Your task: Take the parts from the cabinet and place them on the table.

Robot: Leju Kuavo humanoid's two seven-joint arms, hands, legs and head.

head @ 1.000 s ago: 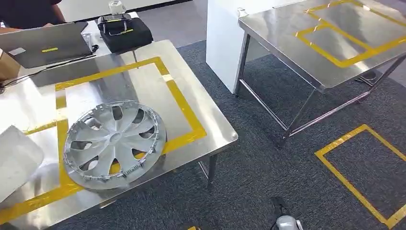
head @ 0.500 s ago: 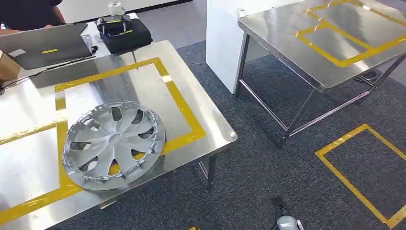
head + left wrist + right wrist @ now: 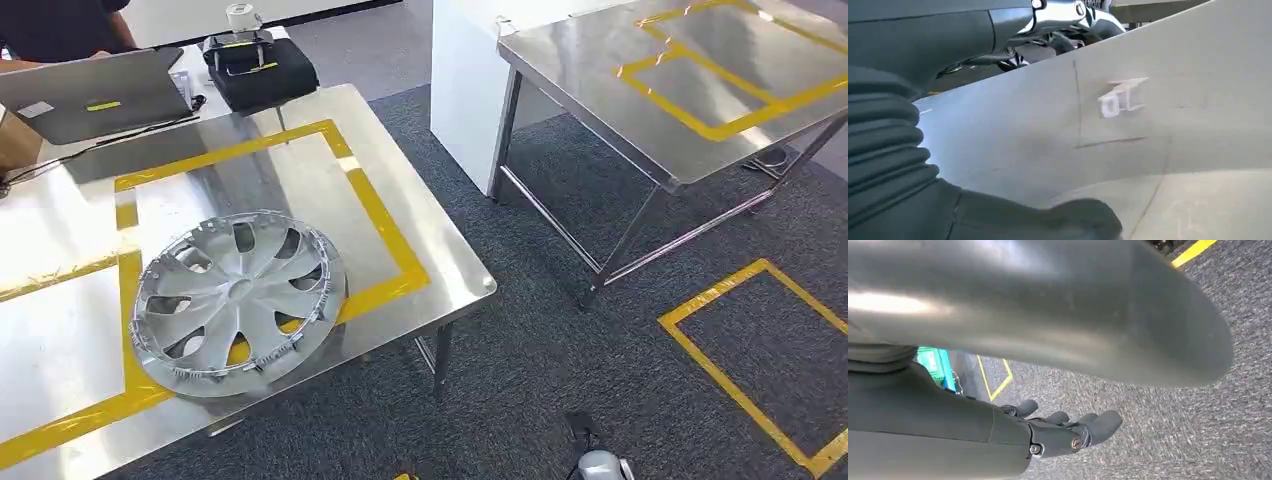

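Note:
A silver hubcap point(image 3: 238, 300) lies flat on the steel table point(image 3: 440, 250), across the yellow tape near its front edge. In the left wrist view a large pale grey panel point(image 3: 1148, 140) with a small white clip point(image 3: 1120, 97) lies right against my left hand point(image 3: 973, 220), whose thumb presses along its lower side; the hand holds it. My right hand point(image 3: 1063, 427) hangs over the grey carpet, fingers loosely apart, with nothing in it.
A laptop point(image 3: 90, 95), a black bag point(image 3: 260, 65) and a person point(image 3: 60, 25) are at the table's far side. A second steel table point(image 3: 600, 110) stands to the right, beside a white cabinet point(image 3: 465, 90). A yellow taped square point(image 3: 760, 350) marks the carpet.
One second ago the pale panel showed at the left edge of the head view over the table; it has since moved out of that view. The hubcap has stayed put.

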